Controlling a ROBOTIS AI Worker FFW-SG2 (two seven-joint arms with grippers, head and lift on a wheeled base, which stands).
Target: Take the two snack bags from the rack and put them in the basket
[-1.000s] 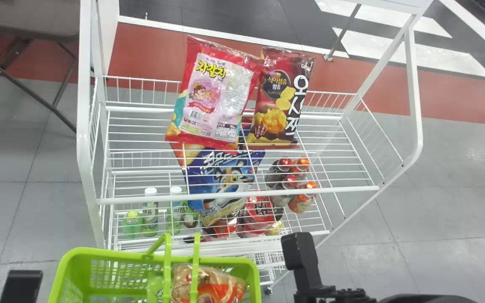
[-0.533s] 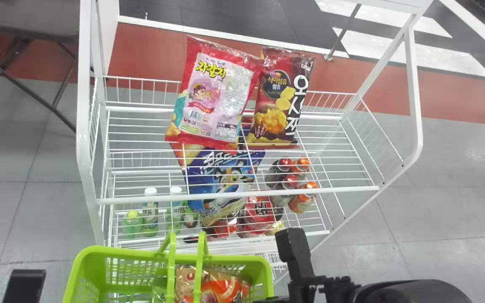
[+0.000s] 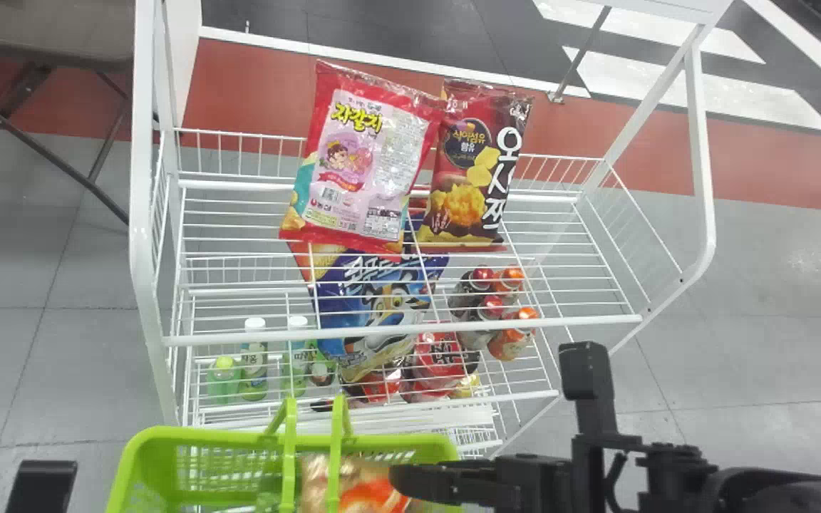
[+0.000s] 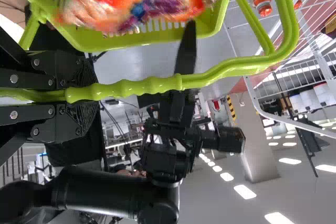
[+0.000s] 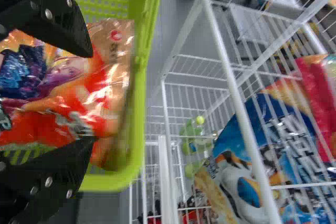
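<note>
On the rack's top shelf, a pink-and-red snack bag [image 3: 371, 164] leans beside a dark red-brown snack bag [image 3: 478, 171]. The green basket [image 3: 136, 470] is at the bottom of the head view, holding an orange-and-tan bag [image 5: 113, 87]. My right gripper [image 3: 410, 484] reaches over its right part. In the right wrist view, the fingers of the right gripper [image 5: 90, 98] stand apart above that bag, not clamped on it. My left arm [image 3: 43, 484] shows at the lower left corner; the left gripper [image 4: 86, 94] is closed round the basket's green handle [image 4: 142, 87].
The white wire rack [image 3: 403, 331] stands beyond the basket. Its lower shelf carries a blue snack bag [image 3: 382, 299], bottles [image 3: 254, 363] and several cans [image 3: 510, 335]. A folding table [image 3: 47, 43] stands at the far left.
The basket has shifted to the right from its earliest position. My right arm first moved slightly left, then swung up and right, bringing its fingers into sight over the basket. The rack's bags have not moved.
</note>
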